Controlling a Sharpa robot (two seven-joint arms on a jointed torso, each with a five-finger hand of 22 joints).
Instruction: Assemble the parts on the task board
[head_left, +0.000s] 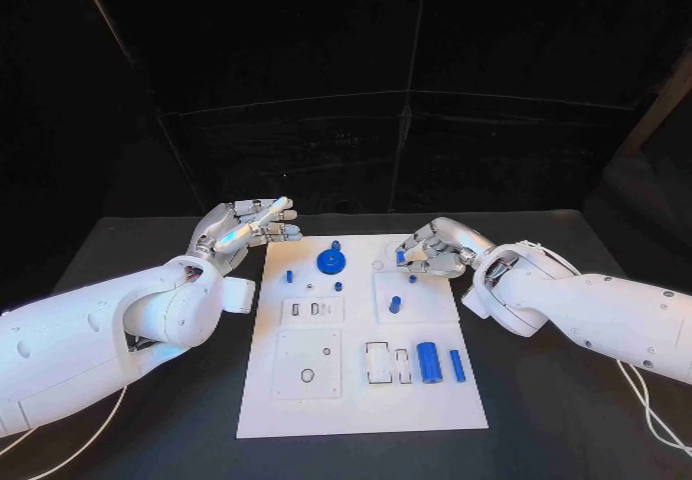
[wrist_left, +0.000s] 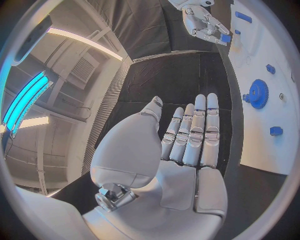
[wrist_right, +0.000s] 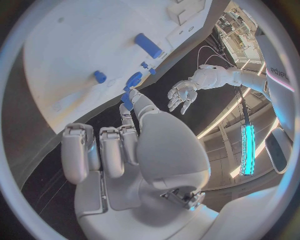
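My right hand (head_left: 433, 252) pinches a small blue part (wrist_right: 127, 98), mostly hidden, over the white board (head_left: 361, 400); my left hand (head_left: 248, 228) hovers spread, holding nothing.

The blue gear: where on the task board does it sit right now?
In the head view the blue gear sits at the far end of the task board, between the left hand and the right hand, nearer the left.

On the black counter (head_left: 144, 250) lies the white task board (head_left: 361, 400). The left robot hand (head_left: 248, 226) hovers open beside it; the right robot hand (head_left: 433, 250) pinches a small blue part (head_left: 401, 257) above the board.
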